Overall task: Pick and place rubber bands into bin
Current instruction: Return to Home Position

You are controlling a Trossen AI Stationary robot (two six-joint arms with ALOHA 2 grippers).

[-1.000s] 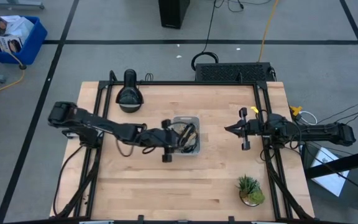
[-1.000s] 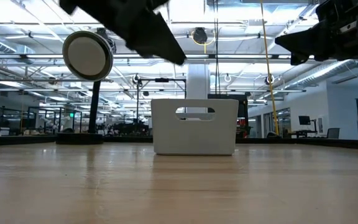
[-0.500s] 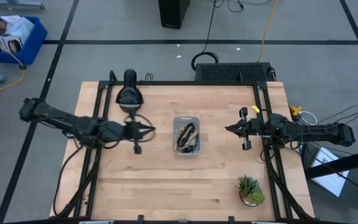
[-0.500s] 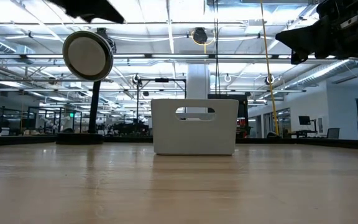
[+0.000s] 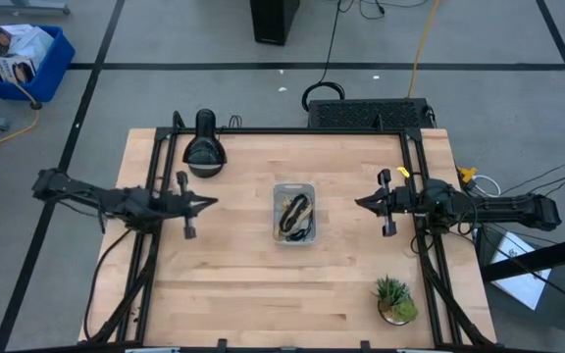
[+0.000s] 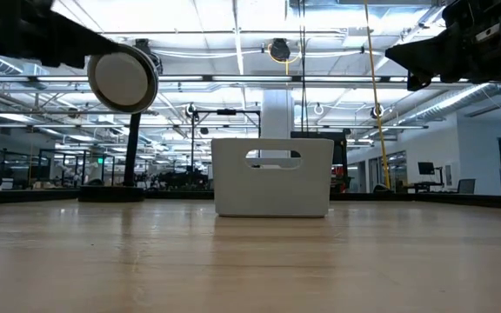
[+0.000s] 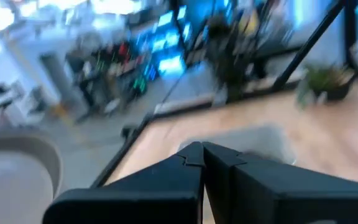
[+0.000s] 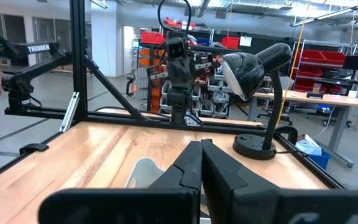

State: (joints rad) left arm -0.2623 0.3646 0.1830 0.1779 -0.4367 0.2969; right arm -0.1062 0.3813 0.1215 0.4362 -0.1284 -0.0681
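The bin [image 5: 294, 213] stands at the middle of the table, a pale translucent tray, and shows as a white box [image 6: 272, 176] in the low view. Dark and tan rubber bands [image 5: 296, 216] lie tangled inside it. My left gripper [image 5: 214, 203] hovers above the table left of the bin, shut and empty, its fingertips [image 7: 201, 146] pointing at the bin. My right gripper [image 5: 358, 204] hovers right of the bin, also shut and empty [image 8: 201, 143], facing the bin [image 8: 143, 171].
A black desk lamp [image 5: 205, 152] stands at the far left of the table, close behind my left arm. A small potted plant [image 5: 395, 299] sits near the front right corner. Black frame rails [image 5: 412, 186] run along both sides of the table.
My left gripper has drawn back from over the bin toward the table's left edge and now hovers well clear of it. The rubber bands lie in the bin as before. My right arm has kept still.
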